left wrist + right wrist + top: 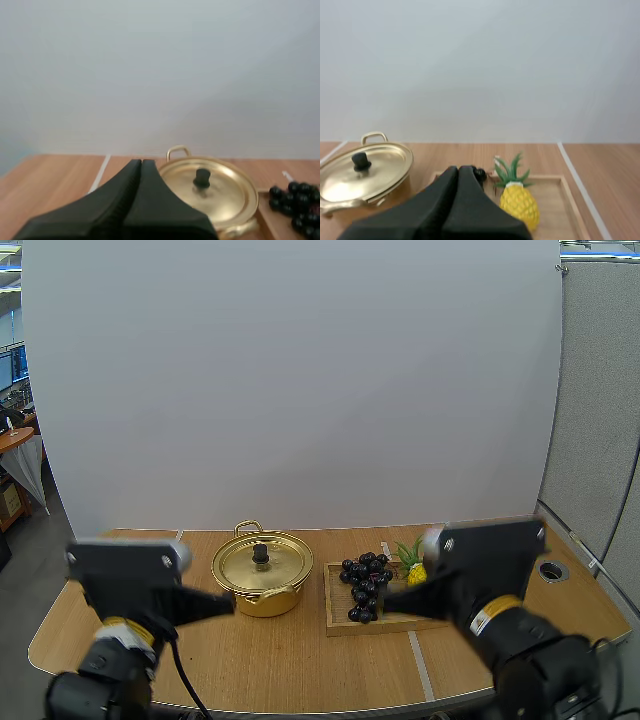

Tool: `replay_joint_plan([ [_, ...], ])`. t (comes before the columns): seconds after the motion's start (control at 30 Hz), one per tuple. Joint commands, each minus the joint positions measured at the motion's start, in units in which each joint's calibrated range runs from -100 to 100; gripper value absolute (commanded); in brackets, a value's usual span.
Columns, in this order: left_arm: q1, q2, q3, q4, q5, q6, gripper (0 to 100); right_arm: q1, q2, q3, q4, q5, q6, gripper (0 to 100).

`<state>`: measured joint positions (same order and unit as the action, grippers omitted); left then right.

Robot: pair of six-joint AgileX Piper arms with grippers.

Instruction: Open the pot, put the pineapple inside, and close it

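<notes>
Two grippers clenched empty | your left gripper [228, 606] sits nearer the pot [262, 592], lid [280, 565] on, knob [260, 554] far-right of its tip | pineapple [415, 570] at far right of the tray [338, 626], ahead of your right gripper [388, 608], beside grapes [364, 585].

The pot [262, 577] is closed by its lid [275, 562], and the black knob [260, 554] is left uncovered from above. Only a narrow strip of table [300, 660] is left between the pot and the wooden tray [338, 625]. On the tray, the pineapple [519, 200] is crowded on the pot's side by the grapes [365, 585], just beside it; bare tray floor is seen on its other side. Nothing is set above it.
</notes>
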<state>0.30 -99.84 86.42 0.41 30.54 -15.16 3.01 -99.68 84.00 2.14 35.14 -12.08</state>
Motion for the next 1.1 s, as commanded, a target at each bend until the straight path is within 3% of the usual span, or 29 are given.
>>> replay_joint_plan([
  [0.0, 0.14, -0.16, -7.08, 0.5, -1.06, 1.45, 0, -0.11, -0.32, -5.65, -0.39, 3.1, 0.21, 0],
  [0.2, 0.14, -0.16, -20.98, 0.5, 3.94, 6.74, 0, -0.11, -0.32, -16.2, -0.39, 11.91, 0.21, 0],
  [0.43, 0.14, -0.16, -34.26, 0.5, 21.44, 6.74, 0, -0.11, -0.32, -21.94, -0.39, 24.47, 0.21, 0],
  [0.67, 0.14, 0.6, -35.59, 0.36, 28.44, 6.74, 0, -0.11, -0.16, -21.94, -2.85, 28.88, 0.21, 0],
  [1.07, 0.14, 29.25, -35.59, -1.81, 29.64, 6.74, 0, -0.11, 18.74, -21.94, -2.95, 27.62, 0.21, 0],
])
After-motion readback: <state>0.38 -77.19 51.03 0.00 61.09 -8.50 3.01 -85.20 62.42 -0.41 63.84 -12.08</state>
